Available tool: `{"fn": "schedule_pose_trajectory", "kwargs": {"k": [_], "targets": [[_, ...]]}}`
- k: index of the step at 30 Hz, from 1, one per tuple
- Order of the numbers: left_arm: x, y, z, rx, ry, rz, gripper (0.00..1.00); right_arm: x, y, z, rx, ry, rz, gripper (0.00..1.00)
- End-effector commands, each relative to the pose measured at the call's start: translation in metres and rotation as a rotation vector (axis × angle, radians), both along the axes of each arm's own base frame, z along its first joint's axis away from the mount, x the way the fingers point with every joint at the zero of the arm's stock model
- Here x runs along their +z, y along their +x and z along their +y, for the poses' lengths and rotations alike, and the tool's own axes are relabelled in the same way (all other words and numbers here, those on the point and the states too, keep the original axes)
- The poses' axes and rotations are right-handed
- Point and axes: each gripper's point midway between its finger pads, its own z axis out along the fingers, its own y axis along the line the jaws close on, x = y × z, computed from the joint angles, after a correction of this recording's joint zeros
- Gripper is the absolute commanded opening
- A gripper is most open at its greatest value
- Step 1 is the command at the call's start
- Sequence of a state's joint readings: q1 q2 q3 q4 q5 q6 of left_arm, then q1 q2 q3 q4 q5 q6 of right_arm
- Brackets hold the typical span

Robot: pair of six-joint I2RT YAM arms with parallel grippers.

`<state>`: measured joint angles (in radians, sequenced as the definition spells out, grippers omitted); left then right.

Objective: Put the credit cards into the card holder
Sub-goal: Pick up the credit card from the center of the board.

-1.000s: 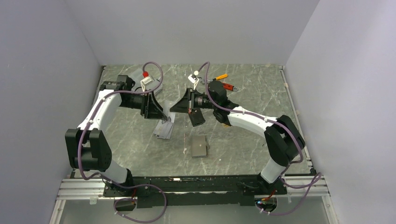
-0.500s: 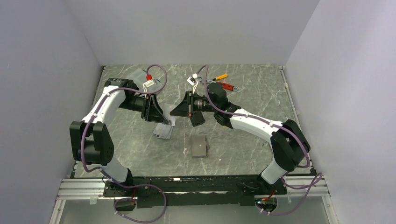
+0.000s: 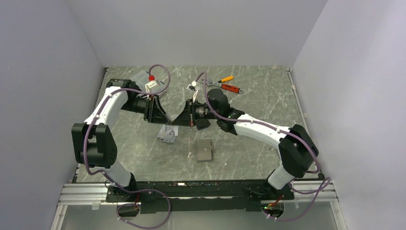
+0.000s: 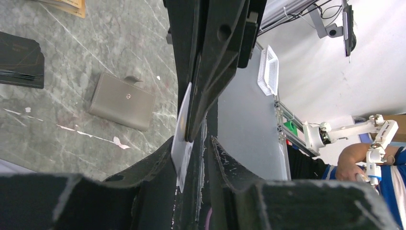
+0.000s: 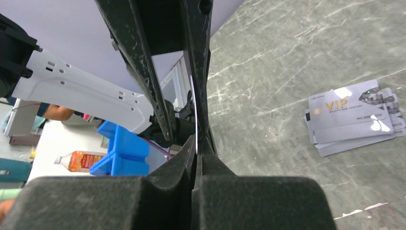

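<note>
Left gripper [image 4: 194,140]: fingers stand apart, with the other arm's finger tips in the gap between them. Cannot tell whether either finger touches the card.
Right gripper [image 5: 197,146]: clamped on the held card [image 4: 183,129], pads pressed together on its lower part.
Held card: pale and silvery. It is edge-on in the right wrist view and its face is unreadable. It is off the table [image 3: 258,110], between the two grippers, which only partly hide it from above.
Card holder [image 4: 122,100]: closed and flat on the table, snap tab showing at one long edge. It lies apart from both grippers, nearer the bases.
Silvery-grey stack [image 5: 352,117]: fanned on the table, top card reads VIP. It sits just base-side of where the grippers meet.
Black cards [image 4: 19,60]: stacked, cut off by the left frame edge.
Orange-gold card [image 4: 67,4]: only a corner shows at the top edge.
Wrench and pliers [image 3: 229,86]: far side of the table, too small for detail.
</note>
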<state>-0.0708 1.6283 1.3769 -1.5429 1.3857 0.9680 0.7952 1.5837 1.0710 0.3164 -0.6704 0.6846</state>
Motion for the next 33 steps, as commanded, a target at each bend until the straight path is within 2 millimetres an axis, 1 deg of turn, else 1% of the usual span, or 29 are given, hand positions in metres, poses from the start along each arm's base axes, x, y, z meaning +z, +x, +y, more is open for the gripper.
{"fn": "schedule_pose_trajectory", "kwargs": {"k": [1, 2, 4, 10, 11, 12, 14, 15, 16, 17, 19, 22, 28, 30, 33], "targets": [[0.033, 0.008, -0.005, 0.027, -0.114, -0.074, 0.31, -0.027, -0.011, -0.002, 0.023, -0.087, 0.035, 0.00], [0.032, 0.007, -0.005, 0.025, -0.112, -0.072, 0.30, -0.026, -0.011, -0.003, 0.020, -0.085, 0.031, 0.00], [0.031, 0.007, -0.004, 0.026, -0.110, -0.067, 0.24, -0.023, -0.010, -0.003, 0.013, -0.081, 0.029, 0.00], [0.029, 0.006, -0.004, 0.026, -0.096, -0.067, 0.00, -0.020, -0.010, -0.004, 0.011, -0.065, 0.031, 0.00], [0.029, 0.006, -0.004, 0.028, -0.096, -0.067, 0.00, -0.020, -0.010, -0.005, 0.010, -0.060, 0.039, 0.00], [0.029, 0.006, -0.004, 0.029, -0.097, -0.066, 0.00, -0.020, -0.011, -0.007, 0.010, -0.051, 0.051, 0.08], [0.030, 0.006, -0.004, 0.031, -0.101, -0.065, 0.00, -0.014, -0.013, -0.009, 0.015, -0.006, 0.065, 0.26], [0.030, 0.007, -0.004, 0.032, -0.104, -0.064, 0.00, -0.010, -0.015, -0.010, 0.020, 0.018, 0.067, 0.34], [0.030, 0.007, -0.004, 0.033, -0.107, -0.063, 0.00, -0.008, -0.016, -0.009, 0.025, 0.035, 0.068, 0.39], [0.031, 0.007, -0.004, 0.036, -0.113, -0.058, 0.00, -0.005, -0.017, -0.008, 0.032, 0.052, 0.076, 0.43], [0.033, 0.009, -0.004, 0.043, -0.125, -0.051, 0.00, 0.002, -0.020, -0.005, 0.054, 0.096, 0.082, 0.46], [0.034, 0.010, -0.004, 0.047, -0.133, -0.049, 0.00, 0.005, -0.020, -0.003, 0.061, 0.133, 0.098, 0.46], [0.030, 0.009, -0.003, 0.049, -0.132, -0.034, 0.00, 0.017, -0.017, 0.002, 0.064, 0.196, 0.103, 0.41], [0.029, 0.009, -0.003, 0.051, -0.131, -0.036, 0.00, 0.018, -0.015, 0.003, 0.061, 0.199, 0.107, 0.36], [0.028, 0.009, -0.002, 0.057, -0.127, -0.038, 0.00, 0.016, -0.013, 0.002, 0.043, 0.190, 0.115, 0.23]]}}
